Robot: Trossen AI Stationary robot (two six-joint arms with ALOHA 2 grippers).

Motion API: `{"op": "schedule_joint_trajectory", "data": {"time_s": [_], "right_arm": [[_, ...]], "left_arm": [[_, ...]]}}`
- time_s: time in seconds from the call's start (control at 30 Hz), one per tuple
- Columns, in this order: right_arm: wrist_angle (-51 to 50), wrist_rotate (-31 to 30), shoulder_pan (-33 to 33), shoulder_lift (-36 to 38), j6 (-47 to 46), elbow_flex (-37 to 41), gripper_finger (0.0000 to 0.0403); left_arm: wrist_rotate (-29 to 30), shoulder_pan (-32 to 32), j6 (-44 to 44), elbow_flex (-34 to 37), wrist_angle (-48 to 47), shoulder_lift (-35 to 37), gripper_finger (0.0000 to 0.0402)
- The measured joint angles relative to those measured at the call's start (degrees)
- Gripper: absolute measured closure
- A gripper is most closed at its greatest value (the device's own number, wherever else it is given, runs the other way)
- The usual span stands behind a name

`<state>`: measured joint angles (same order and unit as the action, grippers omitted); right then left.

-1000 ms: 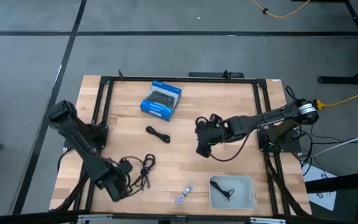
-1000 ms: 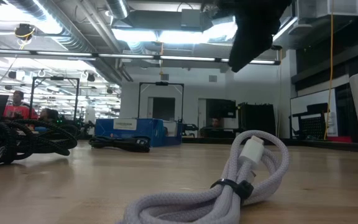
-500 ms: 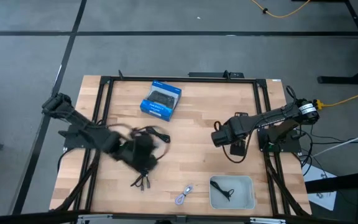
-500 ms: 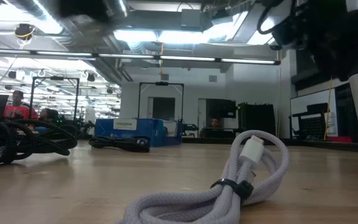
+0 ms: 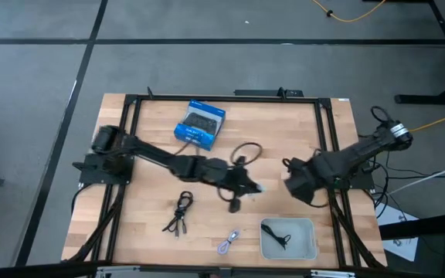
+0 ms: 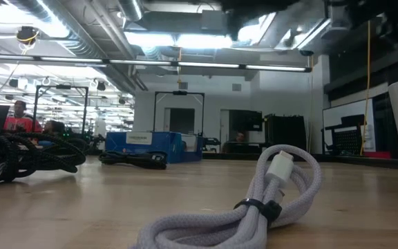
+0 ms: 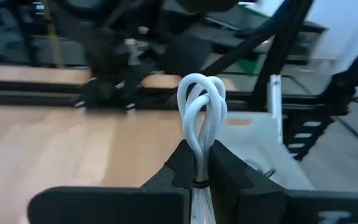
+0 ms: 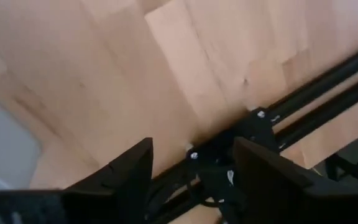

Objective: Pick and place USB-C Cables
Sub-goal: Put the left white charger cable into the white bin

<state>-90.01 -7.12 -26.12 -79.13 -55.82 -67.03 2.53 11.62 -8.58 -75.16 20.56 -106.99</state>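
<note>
Setting: working above a light wooden table [image 5: 284,123] ringed by a black frame [image 5: 130,139], two dark arms are seen on a grey floor crossed by dark lines.
Room: seen level from the table top, an open hall with ceiling lights and ducts; a person [image 6: 19,116] is glimpsed far off at the left edge.
Surface: a blue box [image 5: 200,123] lies near the table's far edge; a grey bin [image 5: 306,245] sits at the near right corner.
Left gripper [image 5: 255,188]: stretched out to mid-table, clamped on a white cable [image 7: 201,109]; in the wrist view the fingers [image 7: 227,171] are pressed on either side of it.
White cable: held clear of the wood, its loops standing straight out beyond the fingertips, its long axis in line with the gripper and aimed toward the bin side.
Right gripper [image 5: 296,179]: drawn back near the right frame rail, above the wood; its fingers [image 8: 263,171] are spread apart, nothing between them.
Black cable [image 5: 180,214]: lies near the front left, long axis running front to back.
Lavender cable [image 5: 229,242]: lies at the front edge just left of the bin, angled slightly; it fills the foreground of the low view [image 6: 254,200].
Binned cable [image 5: 279,235]: a black bundle rests inside the bin.
</note>
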Motion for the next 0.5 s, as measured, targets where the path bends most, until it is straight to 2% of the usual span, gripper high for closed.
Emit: {"op": "schedule_joint_trajectory", "data": {"time_s": [0.1,0.2,0.33,0.5], "right_arm": [[0.1,-5.3,-3.9,2.9,-9.2,2.1,0.0175],[0.0,-11.8,-7.0,5.8,-17.1,4.7,0.0175],[0.0,-21.0,-9.0,9.4,-23.4,8.3,0.0175],[0.0,-33.6,-8.0,13.2,-28.3,11.6,0.0175]], "left_arm": [[-5.3,0.0,0.6,-10.4,-4.1,-6.4,0.0385],[-9.2,0.6,2.9,-21.8,-14.0,-12.3,0.0385],[-8.5,1.7,5.7,-34.0,-27.8,-18.6,0.0385],[-8.1,2.2,5.3,-41.3,-30.5,-24.7,0.0385]]}}
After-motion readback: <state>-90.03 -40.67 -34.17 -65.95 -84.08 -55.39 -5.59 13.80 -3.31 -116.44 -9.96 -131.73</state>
